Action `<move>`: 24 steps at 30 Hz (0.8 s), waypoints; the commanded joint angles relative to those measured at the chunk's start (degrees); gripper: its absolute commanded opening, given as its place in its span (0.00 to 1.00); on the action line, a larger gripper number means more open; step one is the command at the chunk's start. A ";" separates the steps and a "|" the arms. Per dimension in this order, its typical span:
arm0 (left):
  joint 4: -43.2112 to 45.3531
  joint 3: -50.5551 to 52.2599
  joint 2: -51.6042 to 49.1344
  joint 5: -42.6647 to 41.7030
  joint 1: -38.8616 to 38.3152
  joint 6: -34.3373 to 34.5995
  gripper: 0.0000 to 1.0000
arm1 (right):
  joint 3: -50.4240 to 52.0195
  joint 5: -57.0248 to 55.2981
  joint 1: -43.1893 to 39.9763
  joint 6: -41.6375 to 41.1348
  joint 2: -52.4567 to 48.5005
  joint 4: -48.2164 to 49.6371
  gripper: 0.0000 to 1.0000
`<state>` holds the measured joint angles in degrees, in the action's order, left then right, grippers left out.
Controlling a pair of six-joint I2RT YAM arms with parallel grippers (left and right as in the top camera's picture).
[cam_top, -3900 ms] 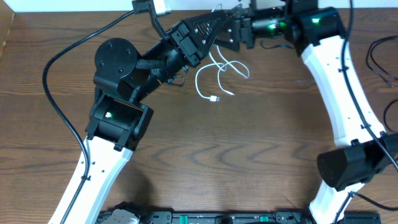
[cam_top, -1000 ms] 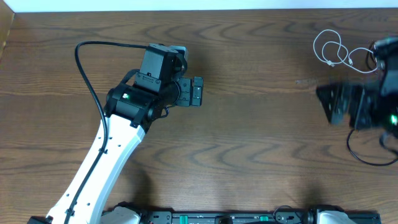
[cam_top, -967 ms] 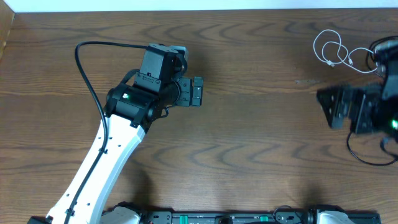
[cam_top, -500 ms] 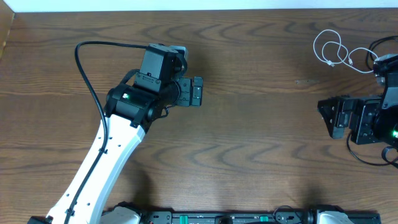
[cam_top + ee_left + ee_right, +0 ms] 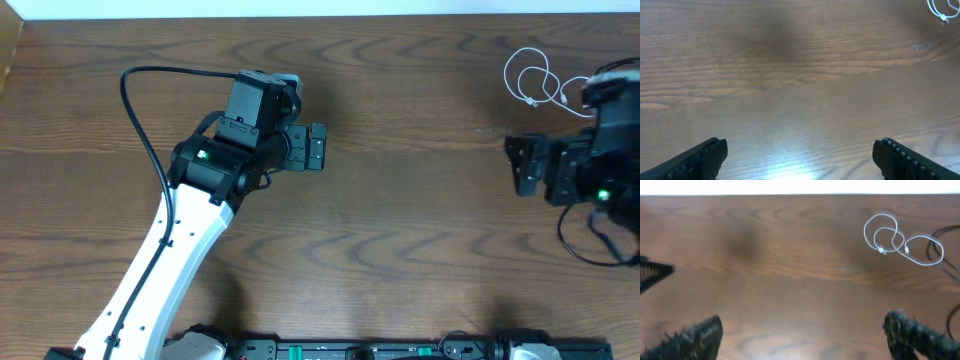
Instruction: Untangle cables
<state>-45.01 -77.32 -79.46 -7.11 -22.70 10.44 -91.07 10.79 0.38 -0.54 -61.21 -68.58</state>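
White, looped at the far right corner of the brown wooden table [image 5: 420, 250], the thin charging cable [image 5: 530, 80] seems to cross a thin black cable [image 5: 935, 244]; the right gripper [image 5: 802, 330], gaping empty like the left gripper [image 5: 800, 152], might pinch both.

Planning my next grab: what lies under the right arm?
The white cable runs up to the right arm, and a thin black cable crosses its end there. How far either continues beneath the arm is covered in the overhead view.
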 commanded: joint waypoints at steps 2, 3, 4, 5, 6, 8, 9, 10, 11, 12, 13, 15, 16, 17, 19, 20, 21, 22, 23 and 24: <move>-0.17 -0.52 -0.37 0.74 0.02 -0.76 0.98 | 19.50 -1.49 0.79 1.05 10.88 14.27 0.99; -0.17 -0.52 -0.37 0.74 0.02 -0.79 0.98 | 24.55 -1.75 0.81 1.05 13.75 19.06 0.99; -0.17 -0.52 -0.37 0.74 0.02 -0.76 0.98 | 28.35 -1.88 0.81 1.05 15.96 22.73 0.99; -0.17 -0.52 -0.37 0.74 0.02 -0.76 0.98 | 34.10 -1.88 0.81 1.05 19.47 28.26 0.99; -0.17 -0.52 -0.37 0.74 0.02 -0.79 0.98 | 37.16 -1.88 0.81 1.05 21.40 31.28 0.99; -0.17 -0.52 -0.37 0.74 0.02 -0.76 0.98 | 46.38 -1.86 0.85 1.05 27.47 39.54 0.99; -0.17 -0.52 -0.37 0.74 0.02 -0.76 0.98 | 49.29 -1.88 0.85 1.03 29.44 42.01 0.99; -0.17 -0.52 -0.37 0.74 0.02 -0.76 0.98 | 52.13 -1.90 0.85 1.03 31.47 44.28 0.99; -0.17 -0.52 -0.37 0.74 0.02 -0.76 0.98 | 55.30 -2.23 0.85 1.03 33.81 46.69 0.99; -0.17 -0.52 -0.37 0.74 0.02 -0.76 0.98 | 57.81 -2.78 0.85 1.01 35.69 48.52 0.99; -0.17 -0.52 -0.37 0.74 0.02 -0.76 0.98 | 60.17 -3.04 0.85 1.03 37.46 50.27 0.99; -0.17 -0.52 -0.37 0.74 0.02 -0.76 0.98 | 65.81 -3.67 0.85 1.01 41.68 54.73 0.99; -0.17 -0.52 -0.37 0.74 0.02 -0.76 0.98 | 67.69 -3.76 0.85 1.01 43.08 56.30 0.99; -0.17 -0.52 -0.37 0.74 0.02 -0.76 0.98 | 70.40 -3.82 0.85 0.96 45.05 58.53 0.99; -0.17 -0.52 -0.37 0.74 0.02 -0.76 0.98 | 74.84 -3.96 0.85 0.26 48.33 61.88 0.99; -0.17 -0.52 -0.37 0.74 0.02 -0.76 0.98 | 76.72 -4.44 0.85 -0.83 49.72 63.06 0.99; -0.17 -0.52 -0.37 0.74 0.02 -0.76 0.98 | 78.75 -5.11 0.85 -2.40 51.19 64.08 0.99; -0.17 -0.52 -0.37 0.74 0.02 -0.76 0.98 | 80.98 -6.25 0.85 -4.55 52.74 65.18 0.99; -0.17 -0.52 -0.37 0.74 0.02 -0.76 0.98 | 82.12 -6.69 0.85 -5.62 53.44 65.81 0.99; -0.17 -0.52 -0.37 0.74 0.02 -0.76 0.98 | 83.84 -7.08 0.85 -6.73 54.42 66.99 0.99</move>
<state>-45.01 -77.32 -79.53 -7.11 -22.70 10.44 -10.63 6.35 0.38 -2.59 -9.15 -3.05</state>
